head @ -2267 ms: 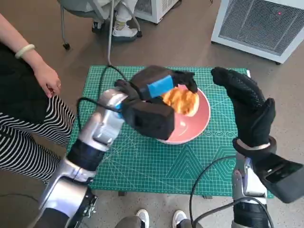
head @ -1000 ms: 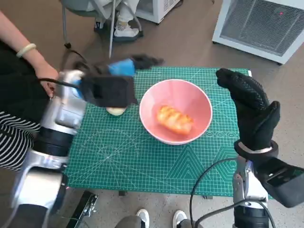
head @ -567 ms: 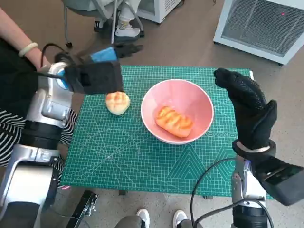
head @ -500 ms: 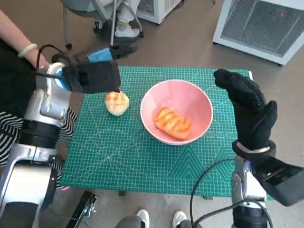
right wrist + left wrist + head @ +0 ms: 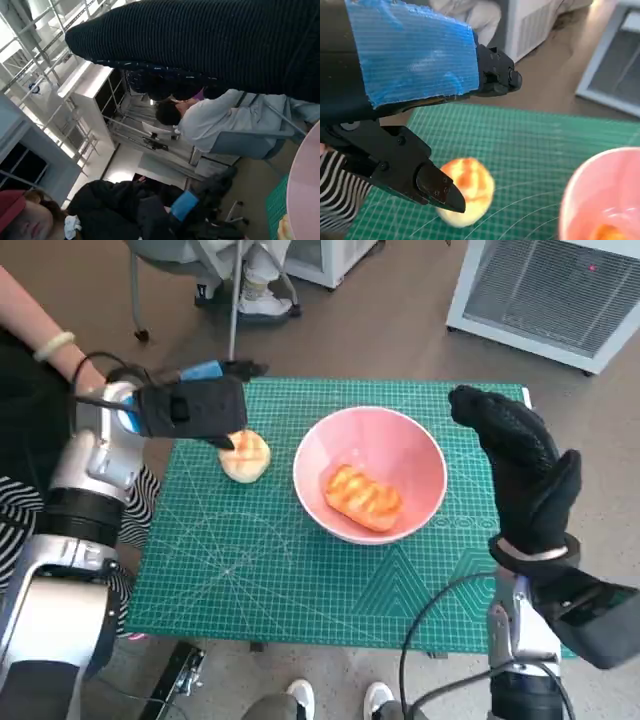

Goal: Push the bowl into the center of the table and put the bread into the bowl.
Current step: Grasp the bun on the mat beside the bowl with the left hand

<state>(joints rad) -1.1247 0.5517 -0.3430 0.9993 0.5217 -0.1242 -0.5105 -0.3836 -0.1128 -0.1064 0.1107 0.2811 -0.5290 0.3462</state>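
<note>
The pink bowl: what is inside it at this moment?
Inside the pink bowl lies one golden, ridged piece of bread, on the bottom. The spot beneath it is covered. A second round bread lies outside, on the green mat.

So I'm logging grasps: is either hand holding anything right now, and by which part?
Nothing is held. The left hand hovers open above the round bun; the right hand is raised, empty.

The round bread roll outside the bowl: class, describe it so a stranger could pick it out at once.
On the green cutting mat, look beside the pink bowl, toward the robot's left hand. The round bread roll lies there on the mat, just under that hand's fingers. Unlike the long orange bread in the bowl, it is pale and dome-shaped.
</note>
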